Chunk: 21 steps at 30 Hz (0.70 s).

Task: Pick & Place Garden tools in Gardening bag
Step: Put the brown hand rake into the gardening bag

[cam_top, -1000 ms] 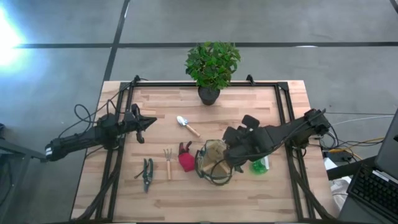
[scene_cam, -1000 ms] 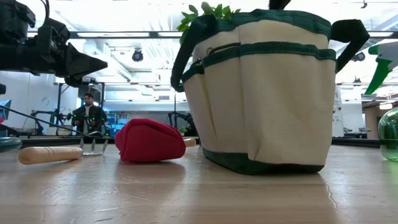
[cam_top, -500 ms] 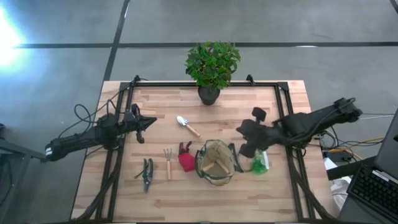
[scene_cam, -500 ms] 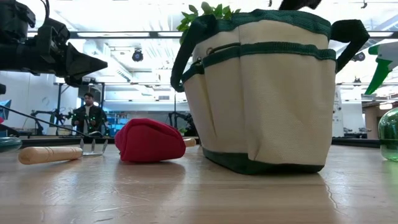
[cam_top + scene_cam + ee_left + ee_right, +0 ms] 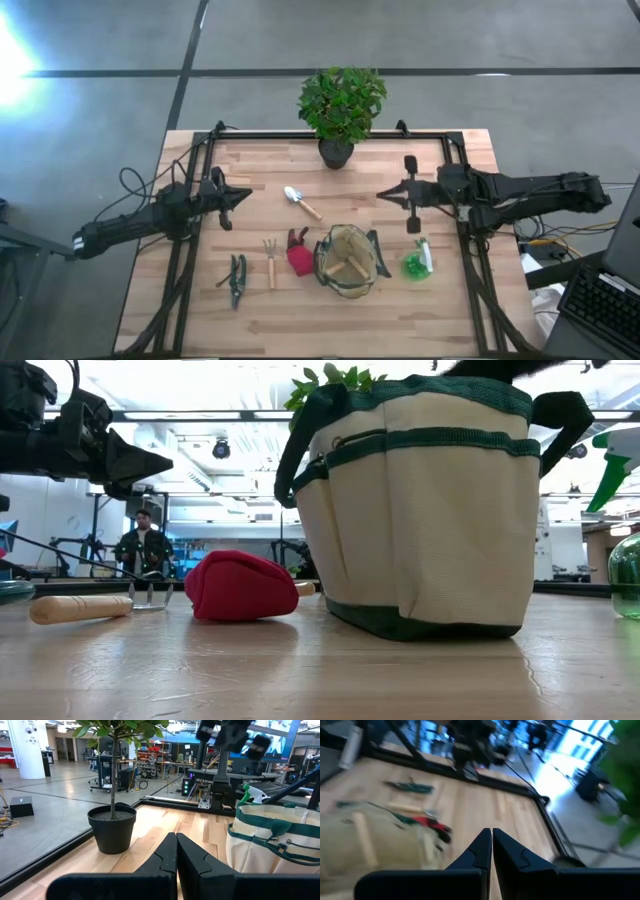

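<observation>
The khaki gardening bag point(image 5: 348, 262) with dark green trim stands upright near the table's middle, and a wooden-handled tool point(image 5: 352, 270) lies inside it. On the table lie a trowel point(image 5: 300, 203), a fork point(image 5: 270, 261), dark green pruners point(image 5: 237, 279) and a red glove point(image 5: 298, 256) to the bag's left. A green spray bottle point(image 5: 418, 263) is to the bag's right. My right gripper point(image 5: 381, 195) is shut and empty, above the table on the far side of the bag. My left gripper point(image 5: 244, 195) is shut and empty, left of the trowel.
A potted leafy plant point(image 5: 340, 108) stands at the table's far edge, between the two arms. A black frame rail point(image 5: 462, 190) runs around the table. The low view shows the glove point(image 5: 240, 586) and the fork point(image 5: 90, 606) left of the bag point(image 5: 420, 510).
My right gripper has drawn back from over the bag's right rim toward the table's right and far edges, and now points toward the left. The bag and the tools have stayed in place.
</observation>
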Available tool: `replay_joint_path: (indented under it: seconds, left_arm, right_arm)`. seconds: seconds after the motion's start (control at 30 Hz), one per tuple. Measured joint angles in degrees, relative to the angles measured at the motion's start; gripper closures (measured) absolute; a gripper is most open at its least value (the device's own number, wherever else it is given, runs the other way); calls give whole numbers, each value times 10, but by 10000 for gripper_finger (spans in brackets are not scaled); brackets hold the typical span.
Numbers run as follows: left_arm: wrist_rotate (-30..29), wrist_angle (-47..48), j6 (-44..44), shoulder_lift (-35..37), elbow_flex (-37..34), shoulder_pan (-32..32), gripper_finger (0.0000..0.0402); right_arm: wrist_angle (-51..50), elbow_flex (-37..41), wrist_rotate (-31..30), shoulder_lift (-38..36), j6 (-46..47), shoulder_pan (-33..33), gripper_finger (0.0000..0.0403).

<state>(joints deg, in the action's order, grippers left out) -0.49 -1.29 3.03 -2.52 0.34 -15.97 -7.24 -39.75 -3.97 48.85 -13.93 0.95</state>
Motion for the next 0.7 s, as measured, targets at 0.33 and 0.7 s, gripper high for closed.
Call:
replay_joint_path:
  seconds: [0.33, 0.7]
  left_arm:
    - [0, 0, 0, 0, 0, 0, 399]
    - [0, 0, 0, 0, 0, 0, 399]
  right_arm:
    - [117, 117, 118, -50, 27, 100, 394]
    - [179, 215, 117, -131, 66, 134, 394]
